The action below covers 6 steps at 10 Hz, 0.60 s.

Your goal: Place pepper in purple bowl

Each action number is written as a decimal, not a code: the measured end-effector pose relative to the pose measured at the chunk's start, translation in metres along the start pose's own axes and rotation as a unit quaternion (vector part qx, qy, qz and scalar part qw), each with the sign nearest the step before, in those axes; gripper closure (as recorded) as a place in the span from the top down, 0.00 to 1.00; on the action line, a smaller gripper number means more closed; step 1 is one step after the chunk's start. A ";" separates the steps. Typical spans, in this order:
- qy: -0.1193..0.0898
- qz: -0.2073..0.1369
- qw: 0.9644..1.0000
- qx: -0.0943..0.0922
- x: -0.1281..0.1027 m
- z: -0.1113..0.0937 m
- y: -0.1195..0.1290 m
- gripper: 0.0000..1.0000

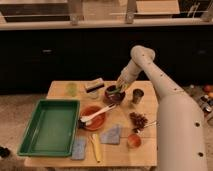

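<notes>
Camera view shows the gripper lowered to the rim of the purple bowl at the back of the tabletop. Whether the jaws are spread or pinching, I cannot tell. A greenish-yellow patch right at their tip reads as the pepper, sitting at or just inside the bowl's mouth; it is unclear whether it already rests on the bowl's floor.

Judging by its look, the pepper is a small, light toy with a smooth skin, likely rigid and not fragile. Its rounded sides could slip, so a hold across the widest part of the body seems safest. The bowl itself looks light enough to slide if nudged.

Just right of the bowl stands a metal cup; left of it lie a light-topped block and a pale green cup. Nearer the front are an orange bowl holding a white utensil, and a green tray.

No brand, label or writing can be read anywhere.
</notes>
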 end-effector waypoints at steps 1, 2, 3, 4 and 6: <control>-0.002 -0.003 1.000 0.002 -0.001 0.002 -0.001 0.00; -0.003 -0.004 1.000 0.007 -0.001 0.002 -0.001 0.00; -0.005 -0.003 1.000 0.011 0.000 0.003 0.001 0.00; -0.006 -0.003 1.000 0.012 0.001 0.004 0.001 0.00; -0.012 -0.007 1.000 0.015 -0.002 0.007 0.000 0.00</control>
